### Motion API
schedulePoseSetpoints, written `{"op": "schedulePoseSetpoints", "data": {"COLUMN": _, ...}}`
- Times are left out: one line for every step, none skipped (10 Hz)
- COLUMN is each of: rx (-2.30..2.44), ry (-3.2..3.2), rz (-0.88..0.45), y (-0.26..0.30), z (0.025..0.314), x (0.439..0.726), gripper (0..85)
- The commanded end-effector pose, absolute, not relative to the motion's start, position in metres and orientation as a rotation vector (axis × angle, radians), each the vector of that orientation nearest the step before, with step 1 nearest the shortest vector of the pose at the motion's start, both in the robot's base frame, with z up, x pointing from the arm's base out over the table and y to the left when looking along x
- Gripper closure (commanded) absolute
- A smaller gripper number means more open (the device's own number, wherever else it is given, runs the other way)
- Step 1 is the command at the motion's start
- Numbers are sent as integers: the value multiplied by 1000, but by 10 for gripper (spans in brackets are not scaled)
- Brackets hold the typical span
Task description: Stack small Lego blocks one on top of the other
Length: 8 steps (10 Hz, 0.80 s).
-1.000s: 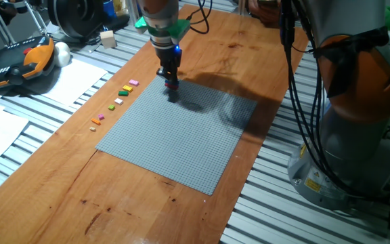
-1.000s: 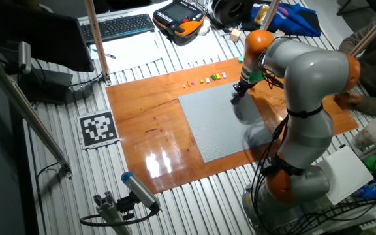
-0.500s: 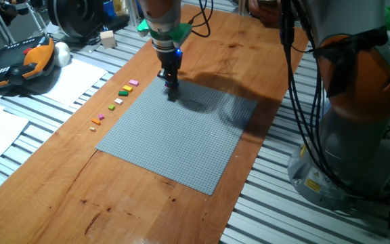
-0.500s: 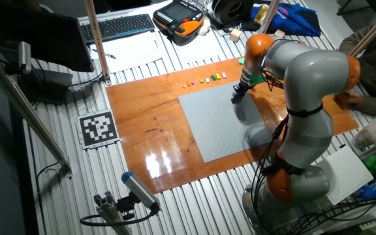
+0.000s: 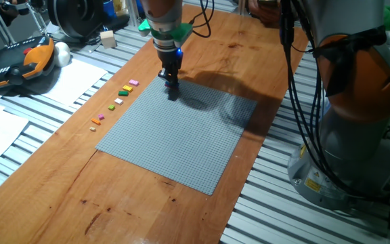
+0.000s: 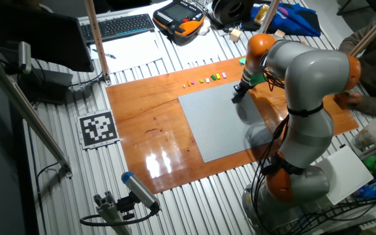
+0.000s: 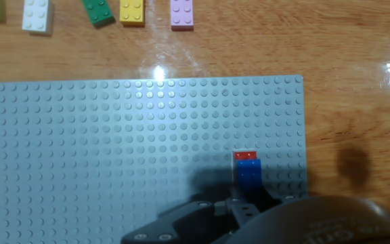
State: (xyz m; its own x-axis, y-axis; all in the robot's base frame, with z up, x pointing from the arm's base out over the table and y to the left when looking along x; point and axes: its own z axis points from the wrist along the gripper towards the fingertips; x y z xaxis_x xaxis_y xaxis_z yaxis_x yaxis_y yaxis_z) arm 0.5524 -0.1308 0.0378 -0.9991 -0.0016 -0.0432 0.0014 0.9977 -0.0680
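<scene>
Gripper (image 5: 172, 85) is standing low over the grey baseplate (image 7: 114, 149), fingers closing on the blue brick (image 7: 249, 175), which is touching the red brick (image 7: 246, 156).

My arm reaches in from the 3 o'clock side of one fixed view, its orange-and-grey links folded over, wrist pointing straight down. The gripper (image 5: 172, 84) hangs vertically at the 12 o'clock end of the arm's reach, fingertips low. In the other fixed view the gripper (image 6: 237, 95) appears dark; I cannot tell how the jaws stand.
</scene>
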Motion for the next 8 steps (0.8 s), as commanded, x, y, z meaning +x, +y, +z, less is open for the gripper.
{"op": "schedulePoseSetpoints", "data": {"rx": 0, "ry": 3098, "rz": -104, "y": -130, "z": 38, "x": 552, "gripper": 850}}
{"op": "schedulePoseSetpoints", "data": {"rx": -3, "ry": 3101, "rz": -105, "y": -129, "z": 40, "x": 553, "gripper": 850}}
{"op": "schedulePoseSetpoints", "data": {"rx": -2, "ry": 3106, "rz": -100, "y": -128, "z": 41, "x": 553, "gripper": 850}}
{"op": "schedulePoseSetpoints", "data": {"rx": -2, "ry": 3109, "rz": -100, "y": -128, "z": 43, "x": 552, "gripper": 850}}
{"op": "schedulePoseSetpoints", "data": {"rx": 0, "ry": 3110, "rz": -100, "y": -127, "z": 44, "x": 552, "gripper": 850}}
{"op": "schedulePoseSetpoints", "data": {"rx": 0, "ry": 3110, "rz": -102, "y": -126, "z": 44, "x": 553, "gripper": 850}}
{"op": "schedulePoseSetpoints", "data": {"rx": 0, "ry": 3112, "rz": -105, "y": -126, "z": 46, "x": 554, "gripper": 850}}
{"op": "schedulePoseSetpoints", "data": {"rx": 0, "ry": 3112, "rz": -107, "y": -126, "z": 45, "x": 554, "gripper": 850}}
